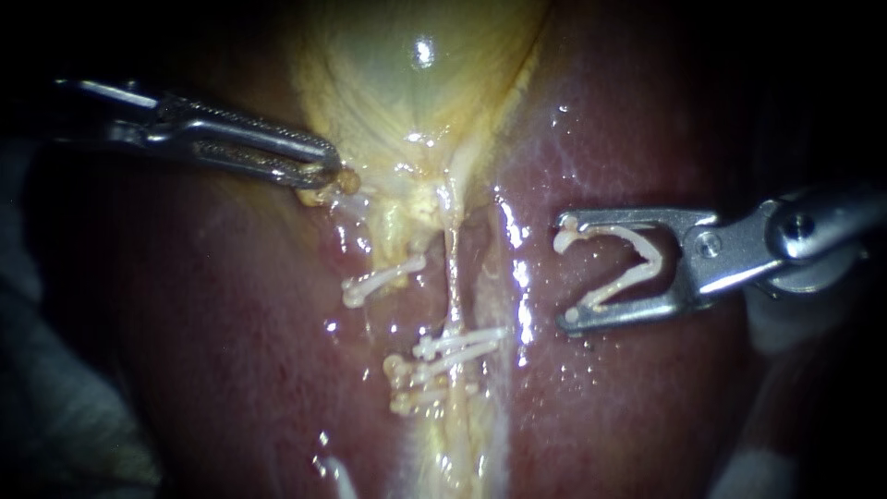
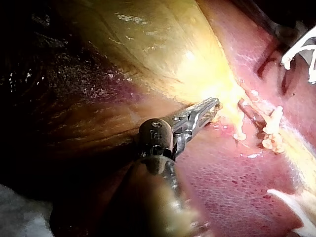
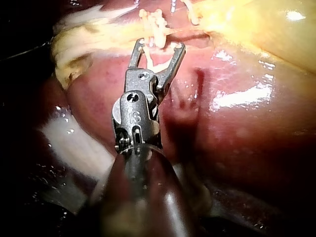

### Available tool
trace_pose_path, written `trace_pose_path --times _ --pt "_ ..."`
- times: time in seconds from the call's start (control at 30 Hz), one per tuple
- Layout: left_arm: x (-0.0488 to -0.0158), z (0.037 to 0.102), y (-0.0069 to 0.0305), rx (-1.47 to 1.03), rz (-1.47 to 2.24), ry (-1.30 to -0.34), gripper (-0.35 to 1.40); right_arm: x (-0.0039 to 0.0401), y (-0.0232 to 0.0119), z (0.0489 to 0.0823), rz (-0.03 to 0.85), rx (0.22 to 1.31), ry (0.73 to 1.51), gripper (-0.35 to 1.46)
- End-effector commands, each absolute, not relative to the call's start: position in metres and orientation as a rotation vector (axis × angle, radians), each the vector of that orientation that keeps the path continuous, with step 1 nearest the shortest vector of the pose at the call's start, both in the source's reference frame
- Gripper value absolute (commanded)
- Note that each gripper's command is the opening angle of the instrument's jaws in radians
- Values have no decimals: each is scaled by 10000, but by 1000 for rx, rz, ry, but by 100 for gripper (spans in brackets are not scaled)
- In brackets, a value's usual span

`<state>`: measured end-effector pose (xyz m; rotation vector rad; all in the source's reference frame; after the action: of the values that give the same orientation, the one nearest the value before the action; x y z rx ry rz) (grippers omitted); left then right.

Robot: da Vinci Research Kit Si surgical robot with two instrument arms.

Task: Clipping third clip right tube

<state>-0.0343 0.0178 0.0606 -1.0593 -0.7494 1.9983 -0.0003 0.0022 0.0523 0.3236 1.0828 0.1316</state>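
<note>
Left instrument (image 1: 325, 171) jaws clamp pale yellow glossy gallbladder (image 1: 416, 92); right instrument (image 1: 562, 272) jaws wide, holding open white plastic clip (image 1: 652, 262).

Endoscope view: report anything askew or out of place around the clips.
Nothing stands out. The clips on the right tube lie stacked close, crossing it at a slight slant. The new clip sits open in the right instrument's jaws, clear of the tube. The left instrument holds the gallbladder edge. No tear shows.
</note>
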Motion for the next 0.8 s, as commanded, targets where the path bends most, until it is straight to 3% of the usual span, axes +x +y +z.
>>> trace_pose_path --times 0.03,0.23,0.43,0.8 --pt "-339 601 179 -1059 1998 -754 -35 -2 22 523 132 324 1083 50" --pt "-307 554 194 -1053 1969 -723 -35 -1 22 524 134 322 1082 50" --pt "-301 536 200 -1072 1962 -707 -35 10 22 529 131 318 1082 50" --pt "-305 536 197 -1071 1961 -702 -35 47 28 567 394 548 1085 49"
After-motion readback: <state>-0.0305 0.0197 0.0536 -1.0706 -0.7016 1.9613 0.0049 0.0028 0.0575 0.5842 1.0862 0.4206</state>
